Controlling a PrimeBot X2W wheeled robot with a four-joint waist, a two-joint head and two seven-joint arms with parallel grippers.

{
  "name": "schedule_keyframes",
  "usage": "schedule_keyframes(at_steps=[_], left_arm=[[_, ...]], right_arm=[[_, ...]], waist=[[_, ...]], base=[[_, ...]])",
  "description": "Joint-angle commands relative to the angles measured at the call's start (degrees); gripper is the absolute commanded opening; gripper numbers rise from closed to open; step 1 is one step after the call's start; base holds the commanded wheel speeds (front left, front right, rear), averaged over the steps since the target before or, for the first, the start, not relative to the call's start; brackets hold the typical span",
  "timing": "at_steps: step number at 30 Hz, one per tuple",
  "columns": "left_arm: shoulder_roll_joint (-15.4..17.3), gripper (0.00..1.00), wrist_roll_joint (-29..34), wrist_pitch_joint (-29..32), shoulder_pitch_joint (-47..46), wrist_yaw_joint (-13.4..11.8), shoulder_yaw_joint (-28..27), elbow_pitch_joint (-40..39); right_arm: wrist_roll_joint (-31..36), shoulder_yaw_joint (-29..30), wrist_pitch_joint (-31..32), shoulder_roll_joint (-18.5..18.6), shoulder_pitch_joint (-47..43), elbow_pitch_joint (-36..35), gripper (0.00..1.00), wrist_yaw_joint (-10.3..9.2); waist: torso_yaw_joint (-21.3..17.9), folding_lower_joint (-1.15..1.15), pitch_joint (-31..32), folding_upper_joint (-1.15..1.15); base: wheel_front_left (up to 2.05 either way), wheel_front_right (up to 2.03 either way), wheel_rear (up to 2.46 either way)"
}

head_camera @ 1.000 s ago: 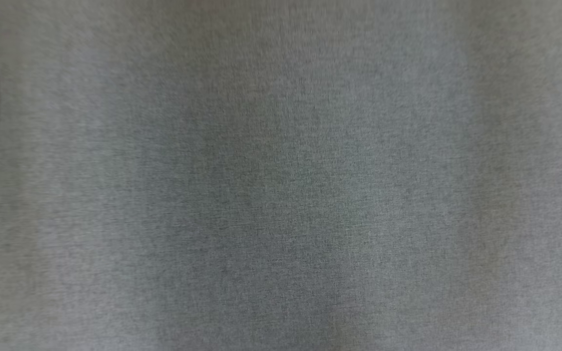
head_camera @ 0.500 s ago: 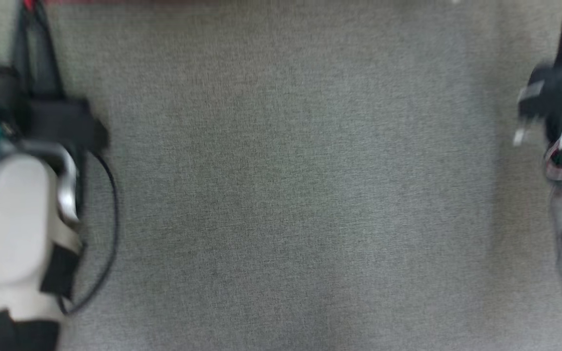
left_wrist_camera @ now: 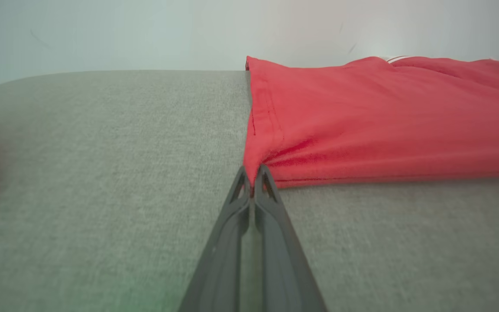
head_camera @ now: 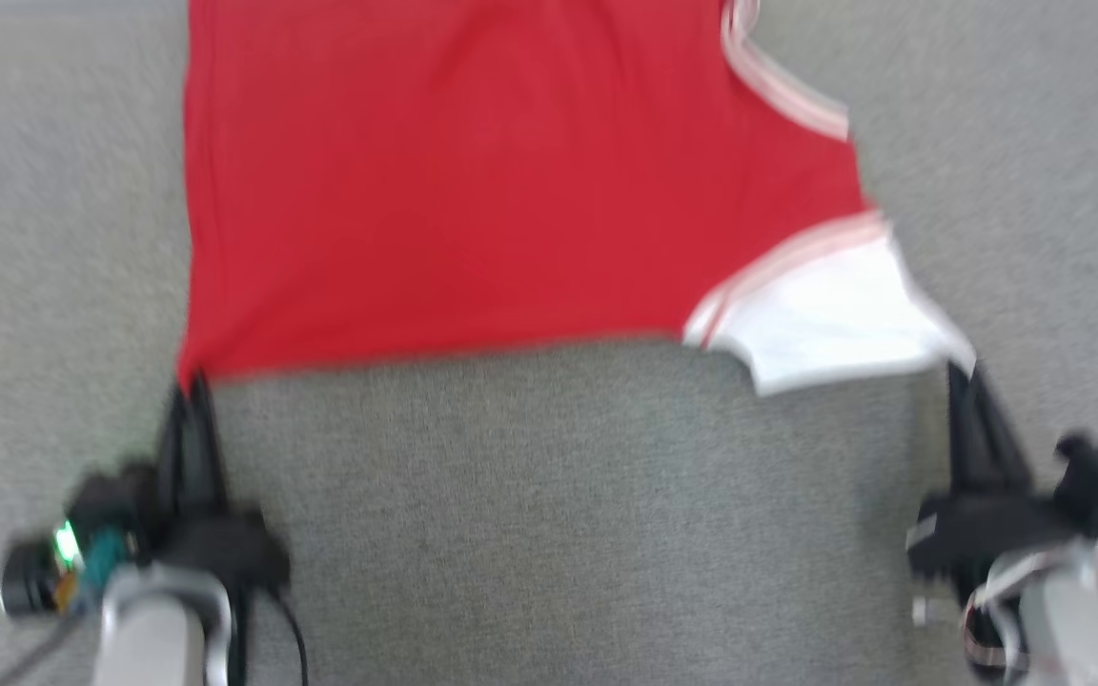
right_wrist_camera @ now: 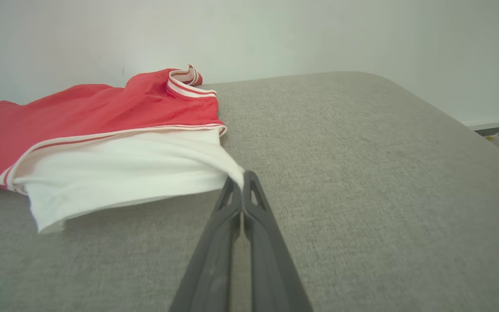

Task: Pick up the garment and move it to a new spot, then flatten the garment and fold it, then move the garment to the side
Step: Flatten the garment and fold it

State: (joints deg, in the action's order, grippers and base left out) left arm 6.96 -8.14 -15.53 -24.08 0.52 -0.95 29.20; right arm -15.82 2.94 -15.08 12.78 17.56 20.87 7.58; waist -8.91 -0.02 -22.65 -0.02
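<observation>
Motion blur smears the whole head view. The garment (head_camera: 473,181) runs off its far edge (the far part lost), and each pinched corner hides inside the clamped left gripper (head_camera: 189,384) and right gripper (head_camera: 960,370).

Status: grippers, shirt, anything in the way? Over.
Left gripper shut on shirt at its red corner. Right gripper shut on white sleeve. Rest of shirt lies spread on grey surface. Nothing seen in the way.
</observation>
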Motion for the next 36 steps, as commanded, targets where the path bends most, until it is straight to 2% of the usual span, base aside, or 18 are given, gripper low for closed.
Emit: schedule_keyframes(at_steps=[1,9,18,28,36], left_arm=[[-0.96,0.0,0.01,0.66,6.71,0.33,-1.08,2.34],[-3.31,0.0,1.01,0.55,19.4,1.67,-3.05,2.49],[-3.94,0.0,-0.4,0.42,28.04,2.45,-3.75,2.49],[-3.88,0.0,-4.15,0.41,32.18,1.14,-2.37,1.74],[-3.95,0.0,-3.08,0.31,28.37,1.81,0.06,-2.31]], right_arm=[[0.3,0.22,-0.09,-0.35,-3.71,0.58,0.0,-0.15],[1.74,0.25,-0.09,-1.39,-16.08,3.35,0.0,-0.15],[2.19,0.04,-0.09,-2.27,-24.18,4.05,0.0,-0.15],[2.46,1.19,-0.09,-2.8,-30.4,3.45,0.0,-0.15],[3.13,1.57,-0.09,-3.2,-28.05,-2.02,0.0,-0.16]], waist=[[-0.55,0.02,9.14,0.02],[-0.39,0.02,20.04,0.02],[0.67,0.02,25.27,0.02],[1.86,0.02,26.04,0.02],[2.99,0.02,23.03,0.02]], base=[[0.0,0.0,0.0],[0.0,0.0,0.0],[0.0,0.0,0.0],[0.0,0.0,0.0],[0.0,0.0,0.0]])
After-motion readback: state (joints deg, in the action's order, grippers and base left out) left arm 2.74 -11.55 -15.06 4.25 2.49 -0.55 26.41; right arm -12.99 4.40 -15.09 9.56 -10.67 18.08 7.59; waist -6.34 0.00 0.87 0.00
